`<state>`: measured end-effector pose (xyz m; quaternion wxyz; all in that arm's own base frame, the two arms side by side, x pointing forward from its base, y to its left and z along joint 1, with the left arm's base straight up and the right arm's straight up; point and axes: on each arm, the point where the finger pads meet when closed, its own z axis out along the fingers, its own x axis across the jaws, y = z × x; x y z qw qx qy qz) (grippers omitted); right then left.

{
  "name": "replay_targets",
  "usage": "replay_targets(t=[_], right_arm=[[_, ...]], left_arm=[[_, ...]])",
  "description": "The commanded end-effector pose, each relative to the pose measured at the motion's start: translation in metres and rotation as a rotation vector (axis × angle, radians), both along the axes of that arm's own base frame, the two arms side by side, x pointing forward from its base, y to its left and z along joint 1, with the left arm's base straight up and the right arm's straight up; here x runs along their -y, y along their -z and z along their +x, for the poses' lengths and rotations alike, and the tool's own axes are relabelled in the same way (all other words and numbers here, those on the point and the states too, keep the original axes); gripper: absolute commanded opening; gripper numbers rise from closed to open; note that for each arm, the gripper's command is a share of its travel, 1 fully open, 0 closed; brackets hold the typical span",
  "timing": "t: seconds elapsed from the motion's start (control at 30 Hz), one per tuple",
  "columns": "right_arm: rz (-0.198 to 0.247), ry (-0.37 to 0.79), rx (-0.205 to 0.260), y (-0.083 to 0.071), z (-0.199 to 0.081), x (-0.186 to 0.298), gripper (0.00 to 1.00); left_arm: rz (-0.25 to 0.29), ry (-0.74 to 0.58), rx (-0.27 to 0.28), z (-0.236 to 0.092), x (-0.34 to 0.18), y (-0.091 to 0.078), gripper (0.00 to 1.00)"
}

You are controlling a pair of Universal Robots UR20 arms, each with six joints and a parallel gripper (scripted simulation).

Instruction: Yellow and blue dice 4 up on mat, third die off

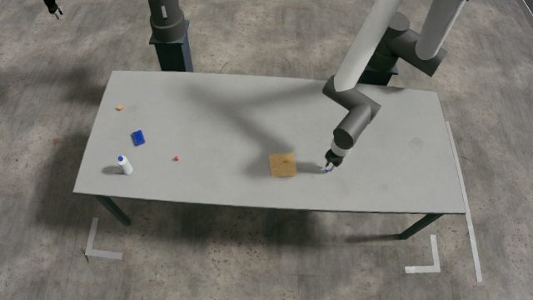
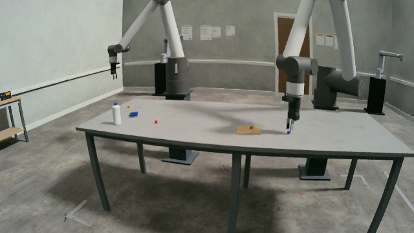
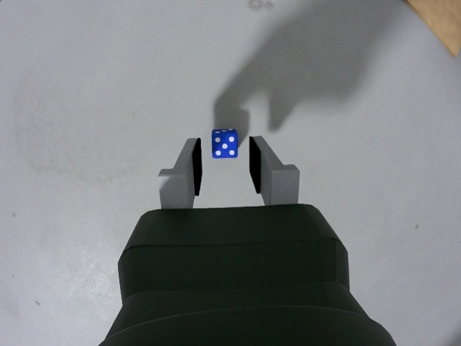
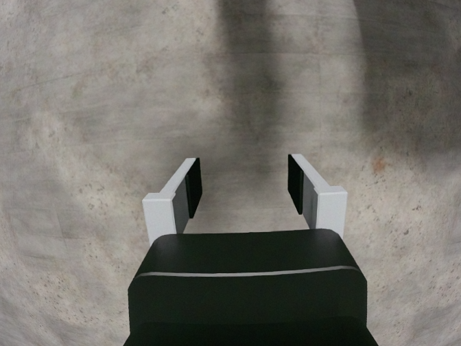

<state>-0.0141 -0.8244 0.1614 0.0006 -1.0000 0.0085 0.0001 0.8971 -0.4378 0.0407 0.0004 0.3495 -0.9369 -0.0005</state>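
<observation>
The blue die (image 1: 327, 170) (image 2: 288, 132) (image 3: 224, 143) sits on the table right of the mat (image 1: 276, 170) (image 2: 242, 131) (image 3: 444, 22). Its top face shows 5 in the left wrist view; three pips show on a side. My left gripper (image 1: 326, 168) (image 2: 290, 129) (image 3: 225, 154) is part-way open just above it, with the die seen between the fingertips, untouched. The yellow die (image 1: 286, 161) (image 2: 251, 127) is on the mat; its pips are too small to read. The red die (image 1: 176, 158) (image 2: 156, 122) lies off the mat. My right gripper (image 1: 57, 15) (image 2: 114, 77) (image 4: 244, 174) is open and empty, away from the table.
Toward the table's left end stand a white bottle (image 1: 125, 166) (image 2: 116, 116) with a blue cap, a blue block (image 1: 138, 137) (image 2: 133, 114) and a small orange object (image 1: 120, 107) (image 2: 129, 106). The left arm reaches over the table's back edge.
</observation>
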Motion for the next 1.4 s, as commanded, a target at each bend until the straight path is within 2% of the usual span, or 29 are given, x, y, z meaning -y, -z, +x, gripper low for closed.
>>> replay_targets(t=[0.0, 0.33, 0.97, 1.37], right_arm=[[-0.001, 0.000, 0.000, -0.001, 0.000, 0.000, 1.00], [-0.001, 0.000, 0.000, -0.001, 0.000, 0.000, 1.00], [-0.001, 0.000, 0.000, -0.001, 0.000, 0.000, 1.00], [-0.001, 0.000, 0.000, -0.001, 0.000, 0.000, 1.00]], left_arm=[[-0.001, 0.000, 0.001, 0.000, 0.000, -0.001, 0.64], [-0.001, 0.000, 0.001, 0.000, 0.000, 0.001, 0.64], [-0.001, 0.000, 0.001, 0.000, 0.000, 0.018, 0.64], [-0.001, 0.000, 0.001, 0.000, 0.000, 0.019, 0.64]])
